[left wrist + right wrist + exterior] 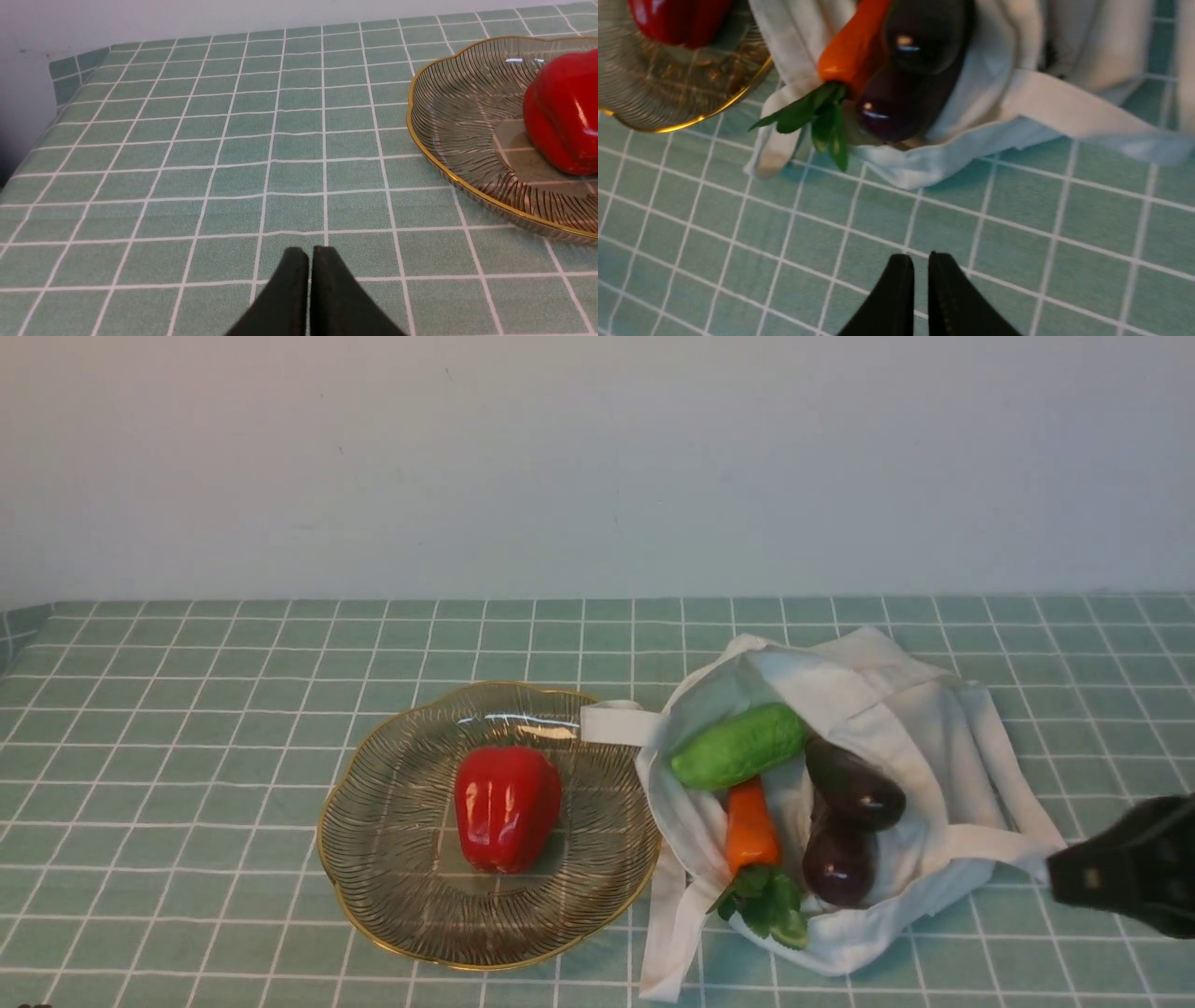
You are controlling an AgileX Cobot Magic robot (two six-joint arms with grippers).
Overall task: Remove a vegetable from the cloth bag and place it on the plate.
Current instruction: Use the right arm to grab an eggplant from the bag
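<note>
Eggplant in the cloth bag, both grippers empty

We see the cloth bag [934, 728] lying open on the green-checked worktop [187, 756], with the eggplant [854, 784] inside its mouth. It seems the slimmer of two dark purple ones, though the folds hide part of both. The plumper eggplant [837, 868] touches it toward the bag's near edge, and a carrot [752, 821] and a cucumber [738, 747] lie in the bag's left half. The plate [373, 859] sits just left of the bag, its rim against a strap, and carries a red pepper [507, 807]. The right gripper [920, 255] hovers over bare worktop near the bag's near-right edge, fingertips parted by a thin slit, grasping nothing. The left gripper [310, 249] is clenched on nothing, well left of the bag, beyond the plate.
</note>
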